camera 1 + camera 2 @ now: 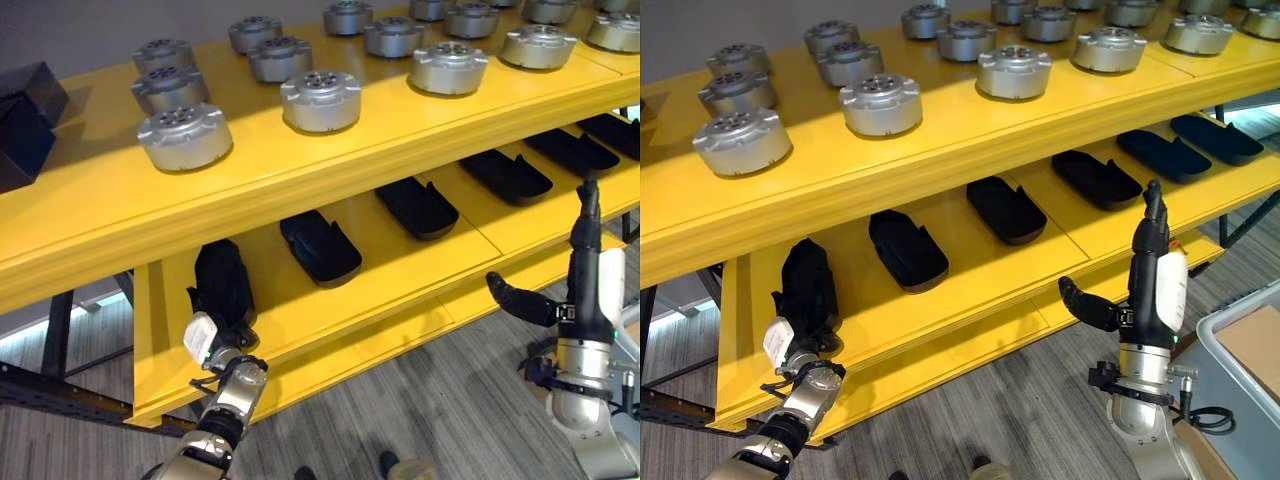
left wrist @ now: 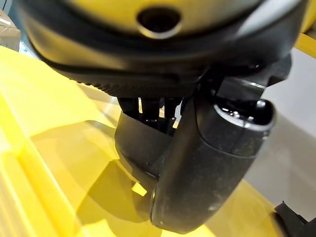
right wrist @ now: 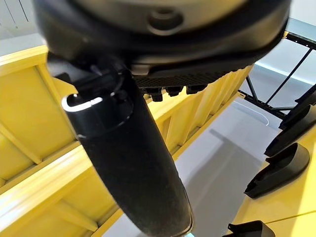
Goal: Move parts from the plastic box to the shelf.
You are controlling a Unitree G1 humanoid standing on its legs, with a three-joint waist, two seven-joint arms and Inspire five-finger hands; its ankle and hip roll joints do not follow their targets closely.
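left hand (image 1: 212, 335) on black part (image 1: 222, 280); yellow shelf (image 1: 400, 262)

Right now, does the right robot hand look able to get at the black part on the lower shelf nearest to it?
Probably yes: the open right robot hand stands just before that black part, with nothing between.

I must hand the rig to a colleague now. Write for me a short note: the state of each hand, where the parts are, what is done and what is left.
Left hand: reaching into the left end of the lower shelf, fingers opening round a black part that sits on the shelf board.
Right hand: open, fingers straight, raised in front of the shelf, holding nothing.
Done: a row of black parts already lies along the lower shelf; silver round parts stand on the top shelf.
Plastic box: a grey rim shows at the robot's right; brown cardboard can be seen inside.
Left: finish releasing the part, then probably fetch more from the box.
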